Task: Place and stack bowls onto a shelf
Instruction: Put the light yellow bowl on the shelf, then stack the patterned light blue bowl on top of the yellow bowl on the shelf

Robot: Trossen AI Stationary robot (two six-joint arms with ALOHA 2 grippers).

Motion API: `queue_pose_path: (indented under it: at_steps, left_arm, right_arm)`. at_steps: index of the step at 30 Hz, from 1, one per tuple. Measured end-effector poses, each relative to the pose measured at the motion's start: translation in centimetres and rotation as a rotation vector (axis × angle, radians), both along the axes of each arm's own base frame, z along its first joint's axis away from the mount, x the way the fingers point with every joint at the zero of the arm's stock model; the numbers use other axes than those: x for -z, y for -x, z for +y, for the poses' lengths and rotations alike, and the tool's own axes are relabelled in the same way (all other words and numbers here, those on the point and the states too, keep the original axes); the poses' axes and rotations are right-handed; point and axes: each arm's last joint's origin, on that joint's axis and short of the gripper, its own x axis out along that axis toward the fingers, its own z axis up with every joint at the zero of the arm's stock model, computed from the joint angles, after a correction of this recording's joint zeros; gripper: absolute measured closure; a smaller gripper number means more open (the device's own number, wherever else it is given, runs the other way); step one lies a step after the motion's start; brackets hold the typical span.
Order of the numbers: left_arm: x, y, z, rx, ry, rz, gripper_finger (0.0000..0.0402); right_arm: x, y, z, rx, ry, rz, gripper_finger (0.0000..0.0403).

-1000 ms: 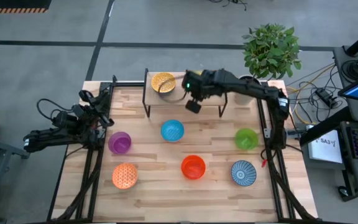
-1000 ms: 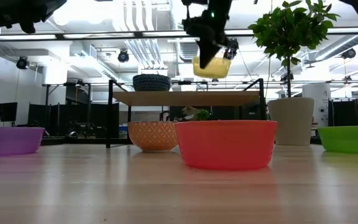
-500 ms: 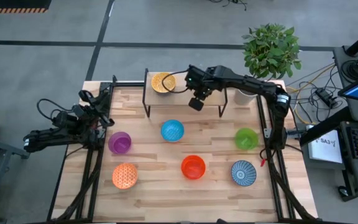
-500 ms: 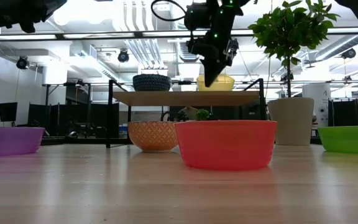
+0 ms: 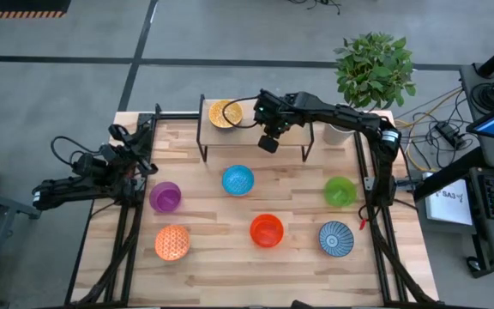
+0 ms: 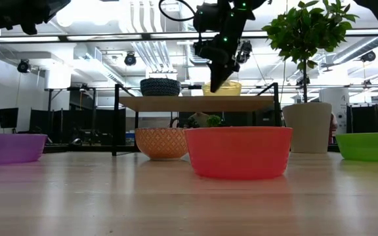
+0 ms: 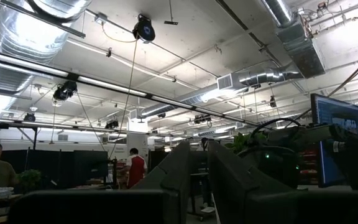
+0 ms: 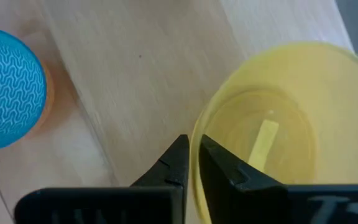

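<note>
The yellow bowl (image 8: 272,137) stands upright on the light-wood shelf (image 6: 195,103), to the right of the patterned gold bowl (image 5: 224,112). My right gripper (image 6: 215,82) is over the shelf and shut on the yellow bowl (image 6: 223,88); in the high view the arm hides this bowl. The purple (image 5: 165,196), blue (image 5: 237,180), green (image 5: 340,191), red-orange (image 5: 267,230), patterned orange (image 5: 171,243) and blue-white striped (image 5: 336,239) bowls sit on the tabletop. My left gripper (image 7: 197,186) is parked at the table's left edge, shut and pointing up into the room. My right gripper pinches the yellow bowl's rim (image 8: 196,134) on the side nearest the blue bowl. One finger (image 8: 225,168) is inside the bowl and the other (image 8: 173,165) outside. The fingers come from above, slanting down. The bowl's base rests on the shelf board (image 8: 123,74).
A potted plant (image 5: 374,73) stands at the table's far right corner, just beyond the shelf's right end. The shelf's black legs (image 5: 308,146) stand near the blue bowl. Bare board shows on the shelf to the right of the yellow bowl.
My right gripper has come down toward the shelf with the yellow bowl. The bowl hung tilted above the board a second ago and now sits level on it. The wrist has tipped as it came down.
</note>
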Motion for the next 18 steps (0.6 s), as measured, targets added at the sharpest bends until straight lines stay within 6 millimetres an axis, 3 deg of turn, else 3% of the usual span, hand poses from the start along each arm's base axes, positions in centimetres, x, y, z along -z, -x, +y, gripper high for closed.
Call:
queue_pose_path:
  at_steps: [11, 18]
  left_arm:
    - [0.0, 0.0, 0.0, 0.0, 0.0, 0.0, 0.0363]
    - [0.0, 0.0, 0.0, 0.0, 0.0, 0.0, 0.0363]
  right_arm:
    - [-0.1, 0.0, 0.0, 0.015, -0.005, -0.006, 0.0279]
    - [-2.7, -0.5, 0.8, 0.04, 0.002, -0.091, 0.0257]
